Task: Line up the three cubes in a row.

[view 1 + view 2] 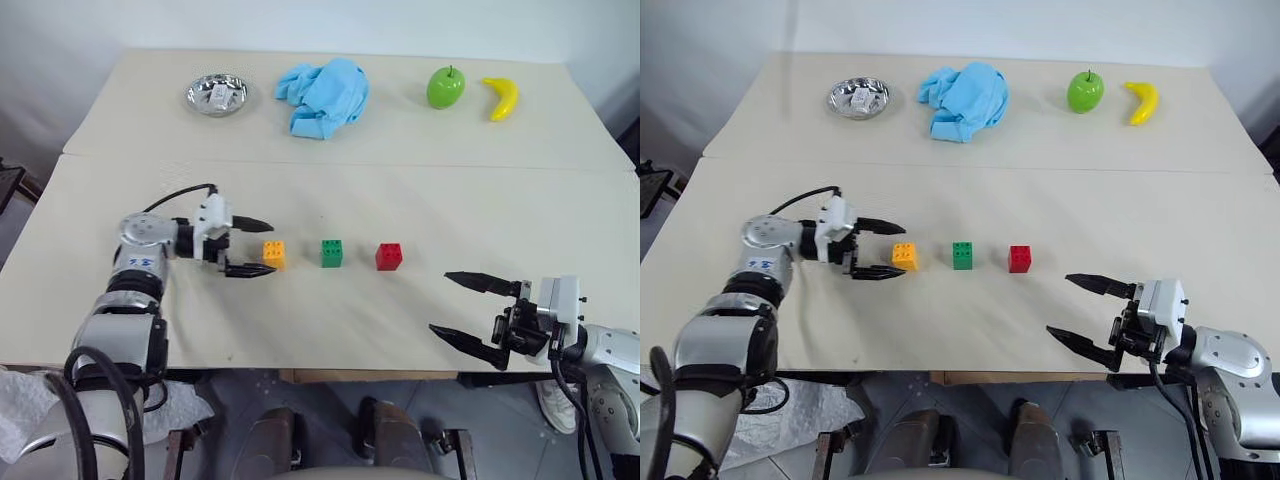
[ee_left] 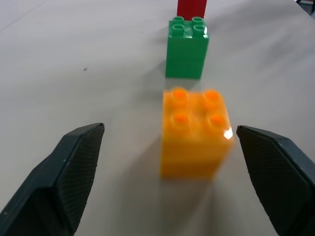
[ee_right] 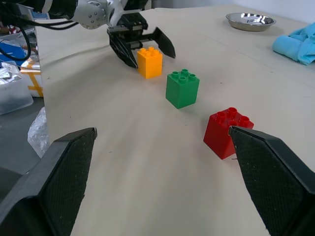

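A small metal bowl (image 1: 216, 96) is sitting at the far left of the table (image 1: 400, 180), and something pale and small is lying inside it; I cannot tell what it is. Beside the bowl, toward the middle of the far edge, a light blue cloth (image 1: 324, 96) is lying crumpled. Further right a green apple (image 1: 445, 87) is standing just beside a yellow banana (image 1: 501, 98), the two close but apart.

The table is showing a plain cream top with a seam running across it between the far things and the near ones. A pale wall is rising behind it, and at the near left corner some crinkled clear plastic (image 1: 25, 405) is bunching below the table's edge.

On the near half the three blocks are standing in a row, apart from one another: the orange-yellow cube (image 1: 274, 253) on the left, the green cube (image 1: 331, 252) in the middle, the red cube (image 1: 389, 256) on the right, all studs up.

The left tool (image 1: 252, 246) is pointing along the row at the orange-yellow cube, its black fingers (image 2: 74, 167) spreading wide on either side of the block's near end and gripping nothing; I cannot tell whether a tip is touching it. The right tool (image 1: 458, 304) is hanging near the front right edge, well apart from the red cube, its fingers splaying wide and empty.
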`<control>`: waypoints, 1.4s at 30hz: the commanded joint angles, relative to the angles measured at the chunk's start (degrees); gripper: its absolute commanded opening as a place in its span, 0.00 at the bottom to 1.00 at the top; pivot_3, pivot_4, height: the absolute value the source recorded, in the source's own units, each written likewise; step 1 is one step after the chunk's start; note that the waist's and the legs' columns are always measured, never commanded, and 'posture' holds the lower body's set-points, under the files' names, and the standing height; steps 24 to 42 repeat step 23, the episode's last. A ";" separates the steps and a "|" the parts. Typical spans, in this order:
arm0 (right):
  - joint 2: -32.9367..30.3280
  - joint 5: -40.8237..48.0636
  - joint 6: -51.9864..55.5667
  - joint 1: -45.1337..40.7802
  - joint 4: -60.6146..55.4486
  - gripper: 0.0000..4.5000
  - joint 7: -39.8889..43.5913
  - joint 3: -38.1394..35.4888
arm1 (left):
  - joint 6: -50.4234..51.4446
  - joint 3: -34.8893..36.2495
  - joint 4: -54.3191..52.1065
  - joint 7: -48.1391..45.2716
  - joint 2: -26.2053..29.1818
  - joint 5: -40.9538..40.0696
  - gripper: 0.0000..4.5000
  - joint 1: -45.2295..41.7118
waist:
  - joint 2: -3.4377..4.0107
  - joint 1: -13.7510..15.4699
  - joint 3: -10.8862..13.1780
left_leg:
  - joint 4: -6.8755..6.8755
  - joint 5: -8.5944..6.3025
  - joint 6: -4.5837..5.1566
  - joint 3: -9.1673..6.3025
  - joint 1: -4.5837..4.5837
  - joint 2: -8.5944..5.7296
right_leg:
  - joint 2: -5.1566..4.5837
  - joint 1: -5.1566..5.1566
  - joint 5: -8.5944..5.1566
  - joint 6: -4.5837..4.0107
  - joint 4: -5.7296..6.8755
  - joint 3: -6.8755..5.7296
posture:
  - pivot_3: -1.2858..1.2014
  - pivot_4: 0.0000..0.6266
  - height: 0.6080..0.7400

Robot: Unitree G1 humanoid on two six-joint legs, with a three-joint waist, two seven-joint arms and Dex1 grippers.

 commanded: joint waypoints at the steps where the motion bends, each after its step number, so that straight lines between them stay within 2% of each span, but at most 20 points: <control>1: -0.61 2.82 -3.18 -1.35 2.56 1.00 5.03 -2.22 | 3.91 0.72 -13.54 -6.46 5.21 -7.90 0.99 9.39 | 0.00 -0.40 0.00 | 0.00 0.00 0.00 0.00 0.00 0.00 | 0.00 0.00 0.00 0.00 0.00 0.00 | 0.52 0.24 1.00; 4: -1.33 1.91 -3.18 -3.71 7.89 1.00 6.81 -1.96 | 14.17 5.56 -31.72 -1.51 7.10 -15.53 0.99 20.35 | 0.01 -0.99 0.02 | -0.02 -0.01 -0.02 -0.06 0.02 0.04 | 0.00 0.00 0.00 -0.01 0.00 0.03 | 0.52 0.24 1.00; 6: -1.61 1.74 -3.08 -5.59 10.92 1.00 7.79 -1.78 | 18.39 8.39 -40.35 3.39 7.74 -18.44 0.99 26.65 | 0.00 -0.36 0.03 | 0.04 -0.01 -0.01 -0.13 0.00 0.04 | -0.03 0.05 0.00 -0.01 0.00 0.04 | 0.52 0.24 1.00; 10: -2.03 1.91 -3.50 -10.62 17.34 1.00 10.90 -1.64 | 20.99 13.21 -50.53 13.22 7.46 -18.42 0.99 37.05 | 0.10 -0.47 0.03 | 0.12 -0.03 -0.04 -0.25 0.13 0.02 | -0.13 0.18 0.00 -0.02 0.00 0.09 | 0.52 0.24 1.00; 15: -2.59 0.68 -4.06 -16.18 23.06 1.00 15.42 0.08 | 22.99 14.73 -59.19 18.38 7.67 -19.07 0.99 42.17 | 0.13 -0.29 0.05 | 0.10 -0.04 -0.09 -0.26 0.09 0.02 | -0.12 0.11 -0.02 -0.05 0.06 0.07 | 0.52 0.24 1.00; 18: -1.78 0.16 -4.87 -19.37 25.99 1.00 18.12 1.29 | 24.02 16.07 -60.10 20.19 7.65 -20.17 0.99 42.68 | 0.14 -0.43 0.04 | 0.10 -0.04 -0.10 -0.24 0.10 0.02 | -0.12 0.11 -0.02 -0.05 0.07 0.08 | 0.52 0.24 1.00; 23: -1.82 -0.92 -6.51 -22.69 29.91 1.00 20.49 2.44 | 26.09 15.82 -60.89 17.65 9.74 -21.30 0.99 44.41 | 0.19 -0.84 0.02 | 0.02 -0.04 -0.11 -0.19 0.11 0.01 | -0.08 0.08 -0.04 -0.07 0.05 0.05 | 0.52 0.24 1.00; 42: -1.82 -0.92 -6.51 -22.69 29.91 1.00 20.49 2.44 | 26.09 15.82 -60.89 17.65 9.74 -21.30 0.99 44.41 | 0.19 -0.84 0.02 | 0.02 -0.04 -0.11 -0.19 0.11 0.01 | -0.08 0.08 -0.04 -0.07 0.05 0.05 | 0.52 0.24 1.00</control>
